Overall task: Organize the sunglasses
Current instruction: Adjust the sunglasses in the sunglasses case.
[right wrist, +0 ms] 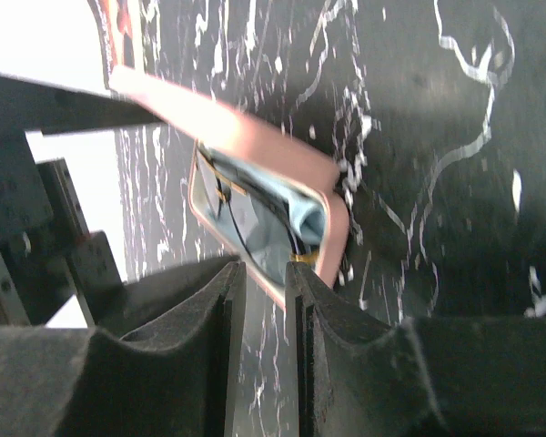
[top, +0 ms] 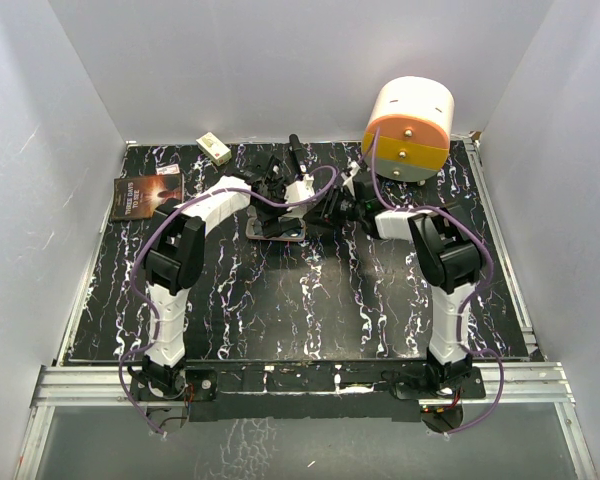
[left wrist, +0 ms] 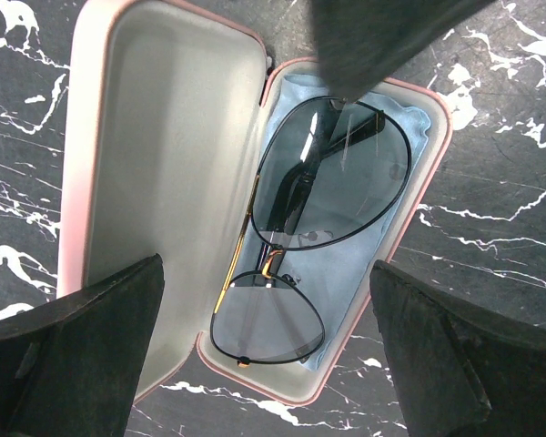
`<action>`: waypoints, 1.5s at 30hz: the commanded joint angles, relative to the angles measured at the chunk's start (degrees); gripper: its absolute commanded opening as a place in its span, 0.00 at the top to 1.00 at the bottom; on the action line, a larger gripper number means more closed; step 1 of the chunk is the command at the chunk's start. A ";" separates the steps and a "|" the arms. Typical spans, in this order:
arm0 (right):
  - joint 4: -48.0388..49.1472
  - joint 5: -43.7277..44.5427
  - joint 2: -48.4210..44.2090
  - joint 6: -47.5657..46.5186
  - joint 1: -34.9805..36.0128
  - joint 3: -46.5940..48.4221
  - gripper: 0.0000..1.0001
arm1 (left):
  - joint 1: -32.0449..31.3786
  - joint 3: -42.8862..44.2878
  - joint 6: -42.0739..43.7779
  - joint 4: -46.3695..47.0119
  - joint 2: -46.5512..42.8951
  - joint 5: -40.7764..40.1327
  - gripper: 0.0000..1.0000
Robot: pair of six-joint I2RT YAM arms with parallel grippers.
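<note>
The pink case lies open on the black marbled table, seen small in the top view. In its base, the sunglasses rest folded with the lenses up on a light blue cloth. My left gripper hangs above the near end of the case, jaws open wide, holding nothing. My right gripper is at the far end. Its jaws stand a narrow gap apart, astride the case's rim, with one finger over the sunglasses' end. Nothing spans the gap.
A dark book lies at the table's left edge. A small cream box sits at the back. A large white, orange and yellow cylinder stands at the back right. Both arms meet over the table's middle back.
</note>
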 commanded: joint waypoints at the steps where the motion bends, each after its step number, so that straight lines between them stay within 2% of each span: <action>1: 3.03 0.22 -10.65 -0.64 -0.91 -4.45 0.71 | -0.09 -1.87 -1.44 -4.99 -3.10 2.60 0.04; 3: 3.03 0.22 -12.86 -0.64 -1.49 -5.10 0.71 | -0.05 -1.88 -1.54 -5.09 -3.11 2.73 0.04; 4: -0.02 5.77 -13.59 -7.43 -1.86 -5.12 0.71 | -0.10 -1.88 -1.53 -5.00 -3.09 2.77 0.04; 5: -1.92 8.23 -14.15 -8.32 -2.13 -4.98 0.89 | -0.05 -1.91 -1.52 -4.95 -3.07 2.71 0.04; 6: -3.13 8.98 -14.45 -8.43 -2.33 -5.03 0.92 | -0.05 -1.96 -1.52 -4.91 -2.95 2.67 0.04; 11: -3.86 7.87 -13.76 -8.15 -2.73 -5.80 0.92 | -0.04 -1.79 -1.77 -4.91 -3.07 2.65 0.04; 13: -3.79 6.79 -12.85 -7.71 -2.72 -5.78 0.83 | -0.04 -2.08 -1.79 -4.66 -3.37 2.60 0.04; 14: -3.73 6.28 -12.31 -7.54 -2.80 -5.70 0.83 | -0.04 -2.18 -1.79 -4.69 -3.43 2.60 0.04; 15: -3.78 6.00 -11.86 -7.35 -2.76 -5.72 0.91 | -0.04 -2.22 -1.79 -4.67 -3.52 2.60 0.04; 16: -3.41 5.97 -11.61 -7.05 -2.71 -5.89 0.92 | -0.06 -2.29 -1.85 -4.66 -3.67 2.52 0.04; 31: -1.00 3.11 -2.86 -4.95 1.18 -1.34 0.92 | -0.04 -1.88 -2.63 -4.46 -4.38 2.12 0.04; 45: -0.16 3.60 -2.19 -3.92 1.65 -0.13 0.92 | -0.06 -1.50 -3.00 -5.15 -3.38 2.60 0.04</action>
